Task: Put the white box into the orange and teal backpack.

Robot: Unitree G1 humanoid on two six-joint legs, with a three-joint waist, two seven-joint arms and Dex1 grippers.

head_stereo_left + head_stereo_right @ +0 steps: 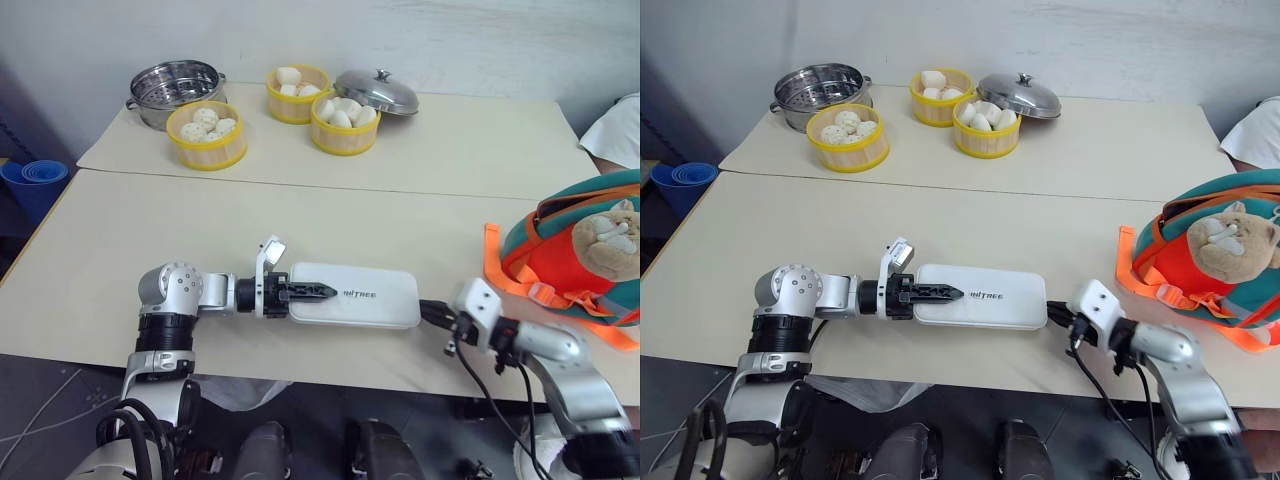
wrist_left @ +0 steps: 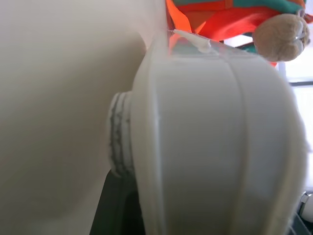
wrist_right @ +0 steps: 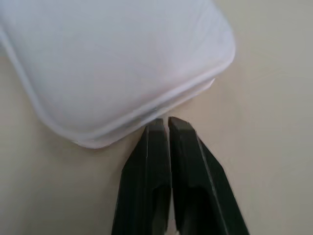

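The white box (image 1: 355,295) lies flat on the table (image 1: 300,215) between my two grippers. My left gripper (image 1: 322,291) has its black fingers (image 1: 310,291) reaching over the box's near end, clamped on it. My right gripper (image 3: 163,123) sits just off the box's other end, fingers a narrow slit apart, holding nothing. The orange and teal backpack (image 1: 575,255) stands beyond my right gripper, apart from the box.

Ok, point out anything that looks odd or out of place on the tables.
Nothing spilled or damaged. The pot lid sits on the table beside the baskets, away from its pot. The backpack lies on its side at the table edge, one strap trailing toward the white box.
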